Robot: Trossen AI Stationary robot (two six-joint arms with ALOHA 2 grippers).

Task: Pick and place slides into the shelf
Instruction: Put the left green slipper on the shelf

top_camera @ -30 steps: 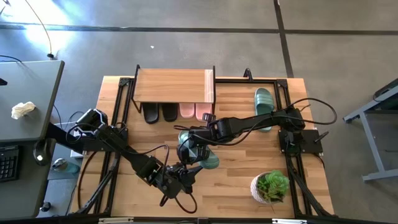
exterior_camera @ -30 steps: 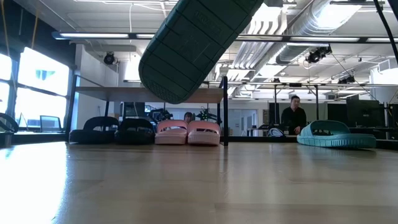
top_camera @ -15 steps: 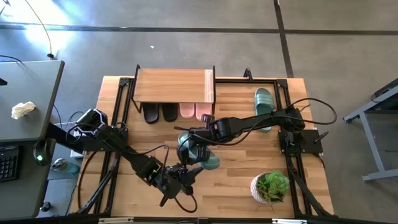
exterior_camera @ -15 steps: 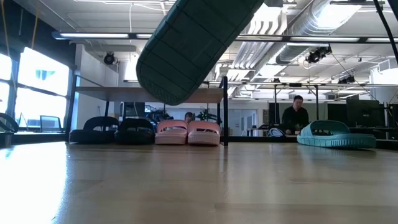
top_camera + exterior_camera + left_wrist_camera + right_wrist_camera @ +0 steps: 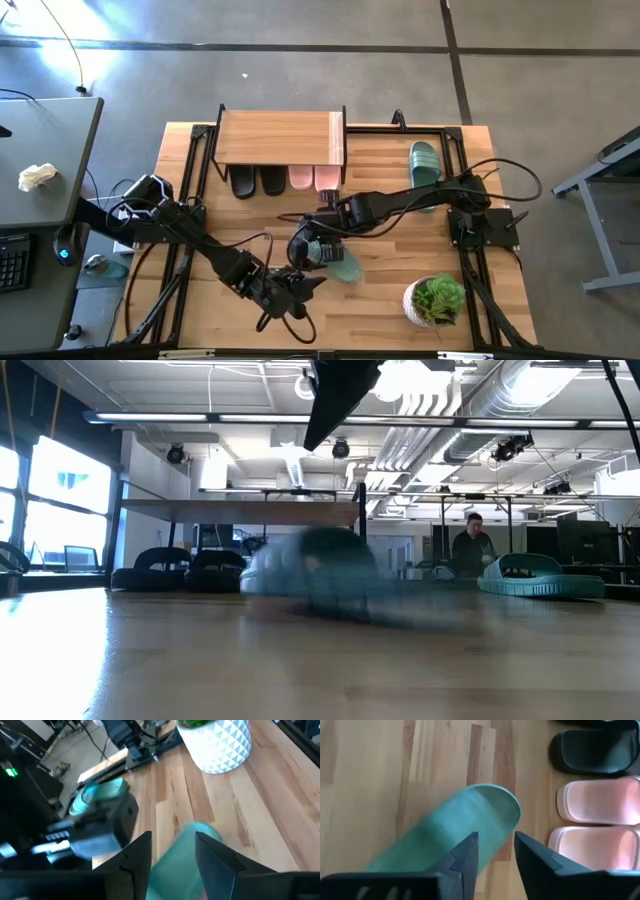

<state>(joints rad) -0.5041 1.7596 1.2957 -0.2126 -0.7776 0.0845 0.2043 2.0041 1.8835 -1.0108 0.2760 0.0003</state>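
One sage green slide [image 5: 345, 266] lies on the table at mid front and shows blurred in the low view [image 5: 320, 570]. My right gripper [image 5: 495, 852] stands open well above it, touching nothing. My left gripper [image 5: 172, 840] is open well above the slide's near end [image 5: 185, 852], which shows between its fingers. The second green slide [image 5: 424, 162] rests on its sole at the far right. The black pair [image 5: 258, 182] and the pink pair [image 5: 313, 180] stand under the shelf [image 5: 280, 138]. My left gripper comes level from the table's near left, and the green slide's near end [image 5: 186, 845] shows in the gap between its fingers. The fingers do not touch it.
A potted plant in a white pot [image 5: 435, 300] stands at the near right, close to the dropped slide. Black frame rails run along the table's left and right edges. A person [image 5: 472, 545] shows in the room beyond the table.
My right gripper has opened and let go of the green slide. The slide, held tilted up in the air a moment ago, has dropped onto the table between both grippers.
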